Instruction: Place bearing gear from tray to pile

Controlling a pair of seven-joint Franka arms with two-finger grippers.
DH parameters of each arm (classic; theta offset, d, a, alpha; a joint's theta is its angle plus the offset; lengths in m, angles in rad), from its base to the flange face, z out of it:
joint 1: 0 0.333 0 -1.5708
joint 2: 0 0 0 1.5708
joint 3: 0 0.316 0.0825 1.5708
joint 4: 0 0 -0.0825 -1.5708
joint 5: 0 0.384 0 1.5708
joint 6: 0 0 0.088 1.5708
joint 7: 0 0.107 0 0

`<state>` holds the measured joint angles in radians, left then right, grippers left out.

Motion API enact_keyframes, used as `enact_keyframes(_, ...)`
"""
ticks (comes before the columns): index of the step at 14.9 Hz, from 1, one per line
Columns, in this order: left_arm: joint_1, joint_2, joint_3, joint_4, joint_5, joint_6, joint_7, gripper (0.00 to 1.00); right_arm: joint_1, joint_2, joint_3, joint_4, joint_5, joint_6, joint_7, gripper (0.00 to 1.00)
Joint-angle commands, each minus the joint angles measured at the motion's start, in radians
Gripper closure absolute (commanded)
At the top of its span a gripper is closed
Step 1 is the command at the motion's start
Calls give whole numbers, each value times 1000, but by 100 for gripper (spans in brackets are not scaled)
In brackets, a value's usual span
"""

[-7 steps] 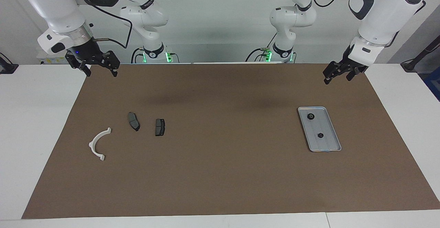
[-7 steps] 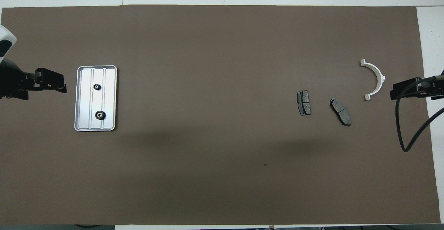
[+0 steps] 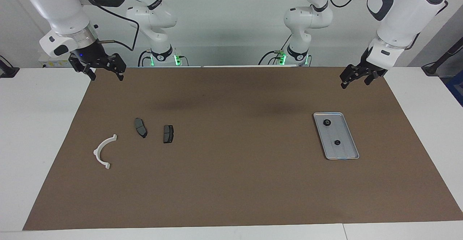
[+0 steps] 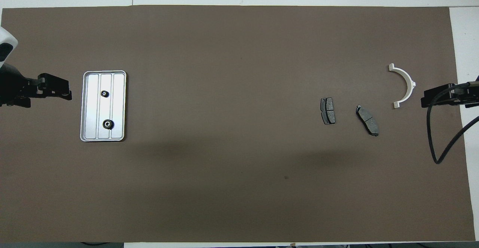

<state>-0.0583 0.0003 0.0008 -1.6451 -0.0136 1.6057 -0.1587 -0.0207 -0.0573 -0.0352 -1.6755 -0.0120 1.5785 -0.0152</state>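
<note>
1. hard to see stuff first: from overhead the left gripper (image 4: 63, 91) is only partly in shot, the arm cut off at the picture's edge, and the right gripper (image 4: 428, 99) is cut off the same way at the other edge with a black cable looping under it. the two small black round bearing gears are tiny, can't make out teeth or detail.
2. counts: two arms, two grippers. one flat silver-grey metal tray with rounded corners and a raised rim (image 3: 349, 152), with two gears in it: one bearing gear (image 3: 327, 122) at the end nearer the robots, the other gear (image 3: 337, 142) farther out, well apart from each other. the pile is three loose bits: one white semicircular plastic bracket (image 3: 103, 151) and two dark grey brake-pad-shaped pieces, one (image 3: 140, 127) nearer the bracket and one (image 3: 168, 134) toward the middle of the table. none of them touch.
3. hands: left gripper (image 3: 356, 78) hangs up in the air over the brown mat's (image 3: 231, 189) short side at the left arm's end, fingers spread apart, holding nothing. right gripper (image 3: 105, 72) hangs over the mat's short side at the right arm's end, fingers also wide apart and empty.
4. room: tray sits toward the left arm's end, pile toward the right arm's end, with a wide bare stretch of mat between them. tray is inside the mat's edge, white table (image 3: 36, 124) showing around the mat.
</note>
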Motion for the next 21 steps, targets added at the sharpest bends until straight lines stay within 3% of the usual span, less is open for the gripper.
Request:
enact_keyframes(1, -11, 9, 15, 16, -2, -6, 5, 0, -10, -16, -5, -23, -5, 28, -29, 0)
enact_keyframes(8, -11, -2, 16, 1, 3, -3, -4, 0, -10, -16, -5, -23, -5, 29, -29, 0)
enact_keyframes(13, -6, -43, 15, -111, 3, 80, 2, 0, -10, -16, -5, -23, -5, 31, -29, 0)
enact_keyframes(21, 9, 6, 15, -245, 4, 261, 8, 0, -11, -18, -5, -23, -5, 34, -31, 0)
